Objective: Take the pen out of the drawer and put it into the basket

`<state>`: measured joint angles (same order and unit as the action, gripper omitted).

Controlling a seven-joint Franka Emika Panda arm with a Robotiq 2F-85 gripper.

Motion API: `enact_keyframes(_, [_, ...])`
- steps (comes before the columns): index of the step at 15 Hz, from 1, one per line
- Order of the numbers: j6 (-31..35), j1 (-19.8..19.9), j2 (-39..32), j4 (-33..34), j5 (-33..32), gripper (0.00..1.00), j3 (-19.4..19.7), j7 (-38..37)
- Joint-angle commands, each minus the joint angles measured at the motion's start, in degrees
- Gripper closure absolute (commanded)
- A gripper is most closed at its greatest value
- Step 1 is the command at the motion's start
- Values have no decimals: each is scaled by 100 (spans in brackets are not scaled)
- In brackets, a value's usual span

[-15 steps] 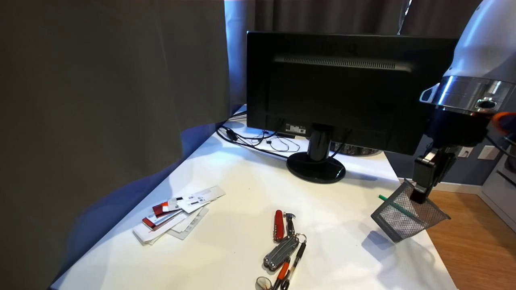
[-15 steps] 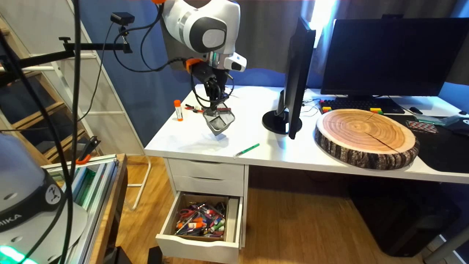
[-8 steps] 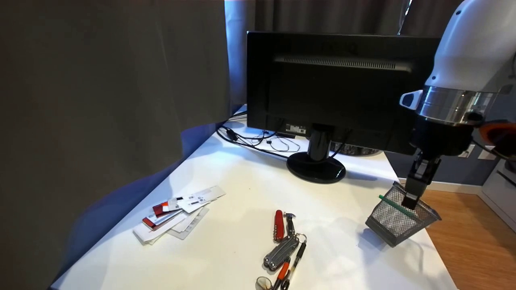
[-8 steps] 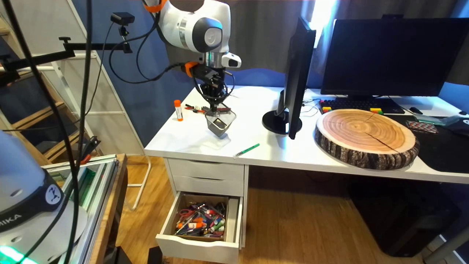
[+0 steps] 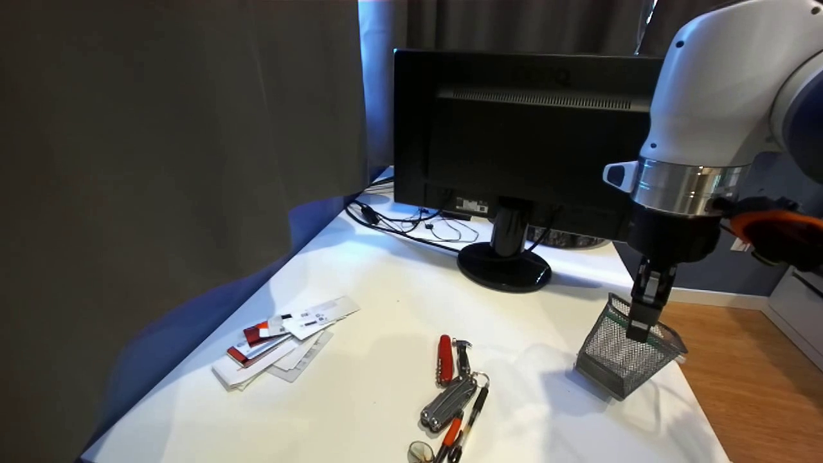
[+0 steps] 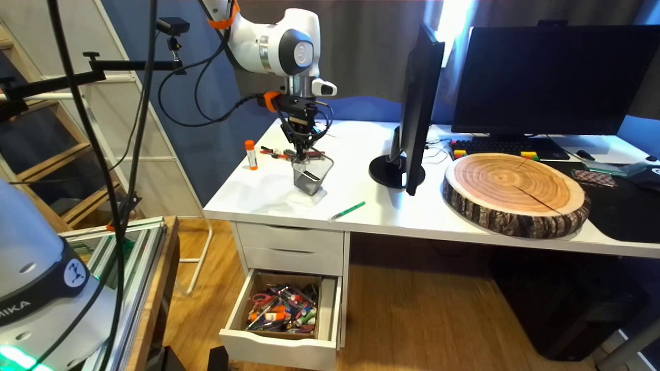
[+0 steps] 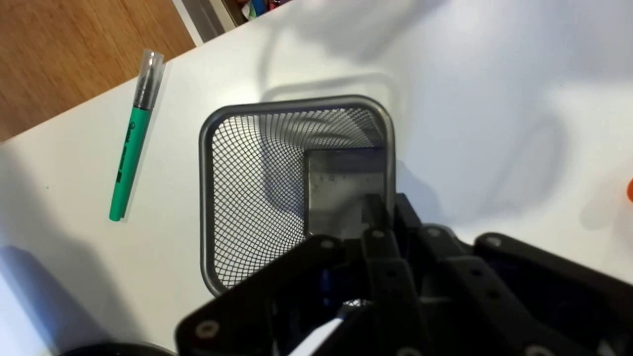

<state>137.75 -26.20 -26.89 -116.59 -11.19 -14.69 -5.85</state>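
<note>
The basket (image 5: 617, 357), a grey wire-mesh box, hangs tilted from my gripper (image 5: 639, 329), its bottom at or just above the desk; whether it touches I cannot tell. In the wrist view my gripper (image 7: 390, 207) is shut on the right rim of the basket (image 7: 247, 188), one finger inside and one outside. I see the basket's inside, and nothing lies in it. The green pen (image 7: 131, 153) lies on the desk to the left of the basket, its clear cap at the desk edge. It also shows in an exterior view (image 6: 348, 211). The drawer (image 6: 281, 348) is open below.
A black monitor (image 5: 546, 154) stands beside the arm. A red pocket knife (image 5: 444, 360) and a grey multitool (image 5: 448, 404) lie on the desk, with cards (image 5: 283, 341) farther off. A glue stick (image 6: 251, 155) stands beside the basket. A wood slab (image 6: 515, 185) sits right of the monitor.
My gripper has lowered the basket toward the desk and carried it slightly toward the pen's side. The basket has turned more upright. The pen and drawer have not moved.
</note>
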Motion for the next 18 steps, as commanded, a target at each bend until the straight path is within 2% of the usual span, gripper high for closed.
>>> enact_keyframes(1, [-240,-173,-196,314,-285,61,119,-119])
enact_keyframes(6, [-99,-91,-41,239,-235,28,119,-109])
enact_keyframes(10, [276,36,342,-71,-307,1,223,-133])
enact_keyframes(18, [1524,549,827,-928,-476,0,587,118])
